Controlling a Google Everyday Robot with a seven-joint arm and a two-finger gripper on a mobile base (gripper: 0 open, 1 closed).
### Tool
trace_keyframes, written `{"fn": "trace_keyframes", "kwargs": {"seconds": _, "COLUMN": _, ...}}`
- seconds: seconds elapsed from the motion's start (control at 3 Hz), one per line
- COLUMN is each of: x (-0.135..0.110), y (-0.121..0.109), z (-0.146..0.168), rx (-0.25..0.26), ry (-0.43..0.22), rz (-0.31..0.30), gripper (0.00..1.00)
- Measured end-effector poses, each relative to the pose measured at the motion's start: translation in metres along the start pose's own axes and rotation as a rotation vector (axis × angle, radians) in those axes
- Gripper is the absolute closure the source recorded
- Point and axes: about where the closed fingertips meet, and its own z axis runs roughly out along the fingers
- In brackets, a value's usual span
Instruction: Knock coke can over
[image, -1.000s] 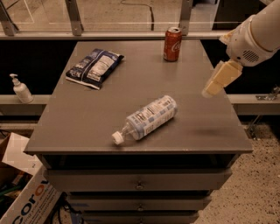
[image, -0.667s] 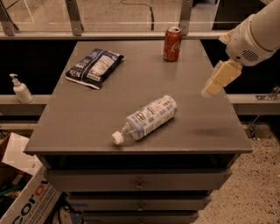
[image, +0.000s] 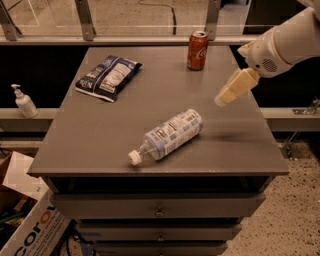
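Speckled floor (image: 300, 210) and a cardboard box (image: 30, 225) flank the grey surface (image: 125, 130), where the coke can (image: 197, 50) stands upright near the far edge, well apart from a snack bag (image: 108, 77) and a plastic bottle (image: 170, 134) lying on its side. Right of the can, the end effector (image: 231, 91) hovers above the surface's right side; I cannot tell whether its fingers are apart or together.

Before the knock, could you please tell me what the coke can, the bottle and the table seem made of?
The coke can looks like thin painted metal: glossy red wall, silver rim. The bottle appears to be clear plastic: see-through, with a printed label and white cap. The table top is matte grey, possibly laminate. The gripper hovers above the table's right side, apart from the can.
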Motion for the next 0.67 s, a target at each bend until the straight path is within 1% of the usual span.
{"fn": "trace_keyframes", "kwargs": {"seconds": 0.33, "x": -0.006, "y": -0.025, "z": 0.035, "rx": -0.021, "ry": -0.121, "rz": 0.088, "gripper": 0.0}}
{"fn": "trace_keyframes", "kwargs": {"seconds": 0.67, "x": -0.007, "y": -0.048, "z": 0.07, "rx": -0.02, "ry": -0.247, "rz": 0.16, "gripper": 0.0}}
